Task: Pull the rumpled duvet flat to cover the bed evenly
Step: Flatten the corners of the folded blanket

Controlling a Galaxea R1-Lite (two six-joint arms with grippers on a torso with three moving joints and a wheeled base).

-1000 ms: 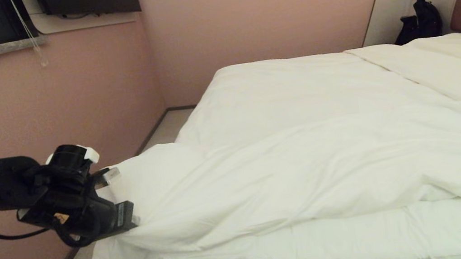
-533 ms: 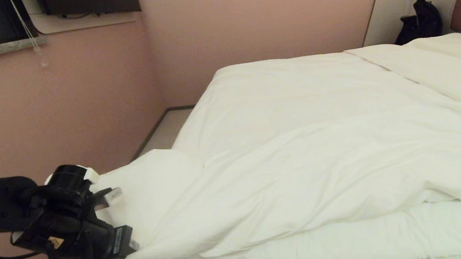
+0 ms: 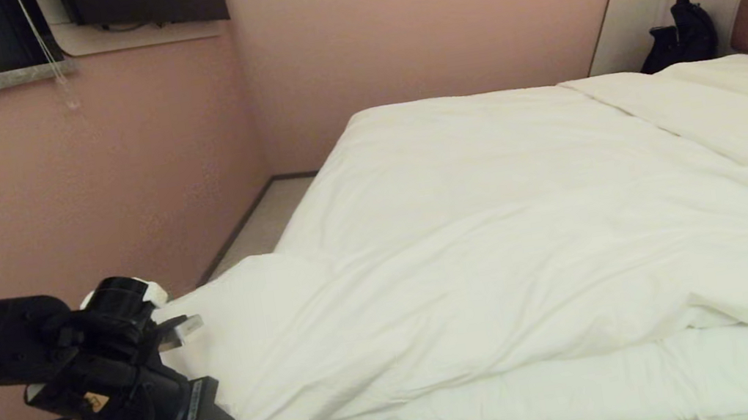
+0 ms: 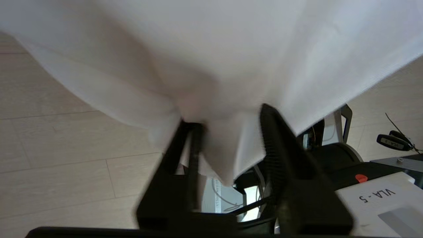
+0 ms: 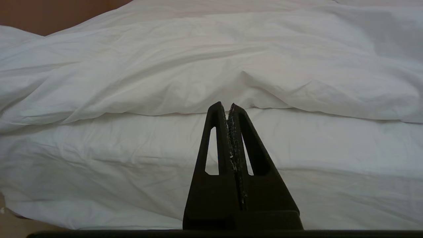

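Low beside the pink wall (image 3: 115, 167), the left claw (image 3: 202, 376) gapes around the duvet (image 3: 474, 284).

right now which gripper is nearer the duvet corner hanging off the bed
Left. The left gripper is right at the duvet corner, cloth between its parted fingers. The right gripper is shut, off the bedding, facing the bed side.

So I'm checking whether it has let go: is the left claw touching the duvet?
Touching. In the left wrist view the left claw stands parted, with a fold of the duvet hanging between its fingers and lying against them.
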